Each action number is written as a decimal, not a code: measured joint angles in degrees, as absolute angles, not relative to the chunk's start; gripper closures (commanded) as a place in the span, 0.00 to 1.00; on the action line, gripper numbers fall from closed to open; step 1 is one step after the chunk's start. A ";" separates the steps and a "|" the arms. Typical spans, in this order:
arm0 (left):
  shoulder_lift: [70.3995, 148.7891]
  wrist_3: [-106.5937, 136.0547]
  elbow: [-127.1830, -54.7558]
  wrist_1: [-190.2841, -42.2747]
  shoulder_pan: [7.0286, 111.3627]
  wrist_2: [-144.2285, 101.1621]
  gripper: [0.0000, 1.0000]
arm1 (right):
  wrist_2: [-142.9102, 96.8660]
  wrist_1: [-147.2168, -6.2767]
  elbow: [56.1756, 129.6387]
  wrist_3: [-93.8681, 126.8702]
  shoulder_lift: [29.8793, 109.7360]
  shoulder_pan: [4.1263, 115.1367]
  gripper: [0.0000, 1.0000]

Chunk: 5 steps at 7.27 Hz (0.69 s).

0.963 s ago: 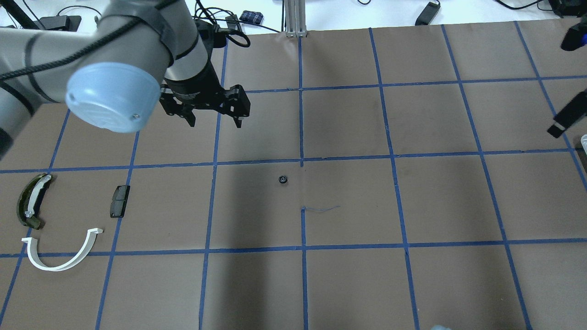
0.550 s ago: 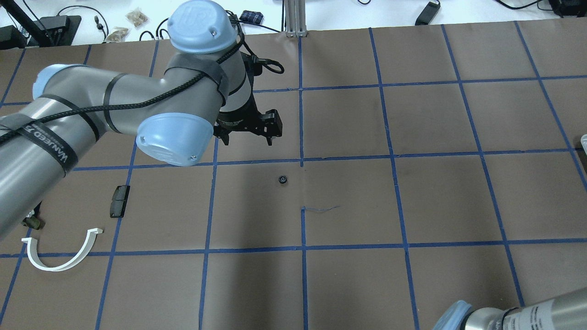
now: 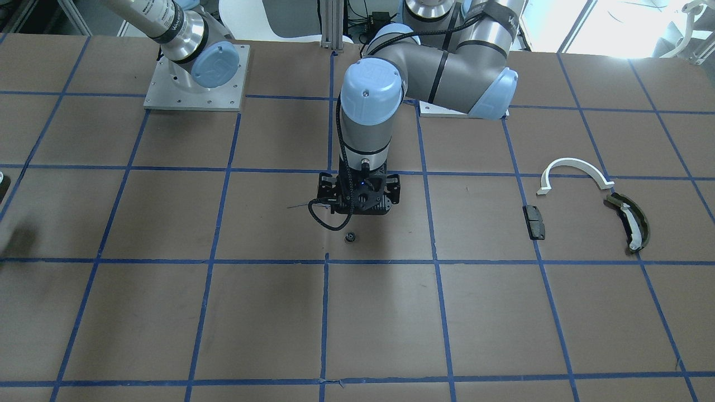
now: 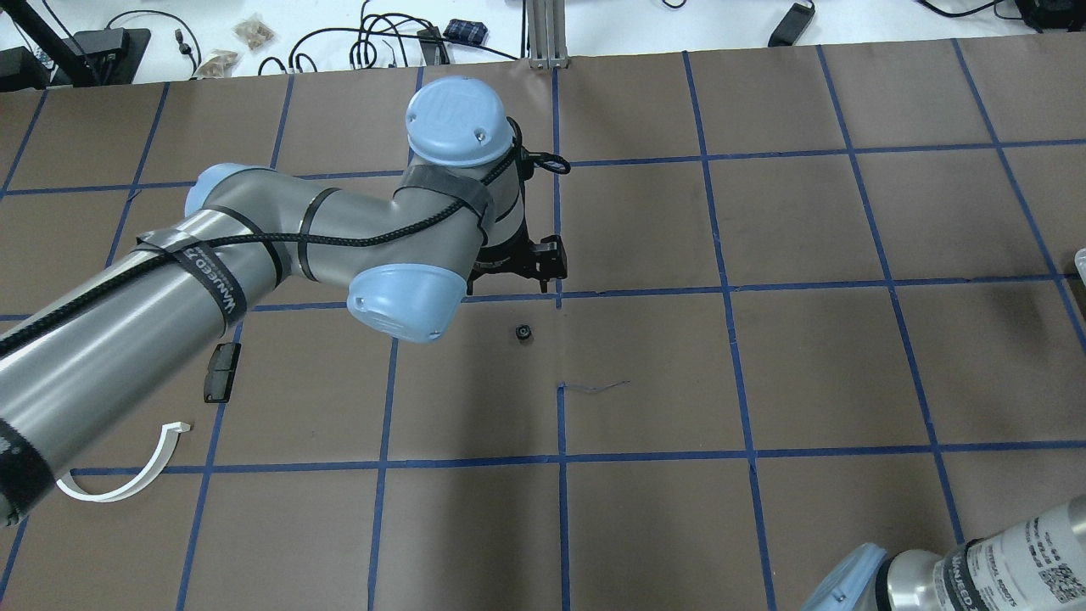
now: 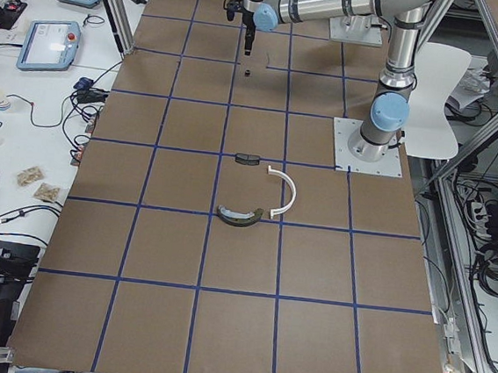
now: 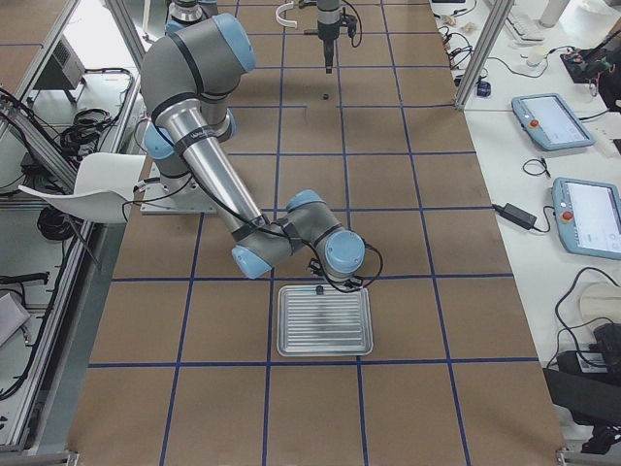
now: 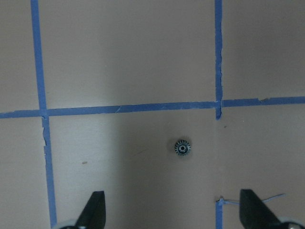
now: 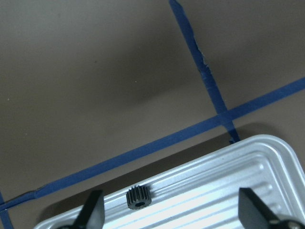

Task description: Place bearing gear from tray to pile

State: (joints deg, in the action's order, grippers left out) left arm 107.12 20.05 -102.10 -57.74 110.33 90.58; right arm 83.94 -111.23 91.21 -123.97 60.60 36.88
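Observation:
A small black bearing gear lies on the brown table, alone near its middle. My left gripper hangs open just behind it, fingers spread wide, nothing between them. The pile is at the table's left end: a white half-ring arc, an olive curved shoe and a black pad. My right gripper is open over the silver tray. Another small black gear sits at that tray's rim.
Blue tape lines grid the table. A loose blue thread lies near the gear. In the overhead view my left arm covers the olive shoe. Cables and tablets lie beyond the table's far edge.
My left arm has swung right and come down toward the gear on the table, gripper still open. My right arm's elbow has come into the overhead view's lower right corner.

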 measured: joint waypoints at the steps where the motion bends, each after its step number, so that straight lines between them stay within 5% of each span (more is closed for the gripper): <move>1: 108.53 20.60 -103.54 -54.41 110.87 90.60 0.00 | 83.89 -111.90 91.67 -127.19 59.94 36.86 0.03; 5: 113.38 20.74 -107.98 -45.60 111.11 90.84 0.14 | 83.68 -114.21 92.53 -131.99 57.35 35.75 0.15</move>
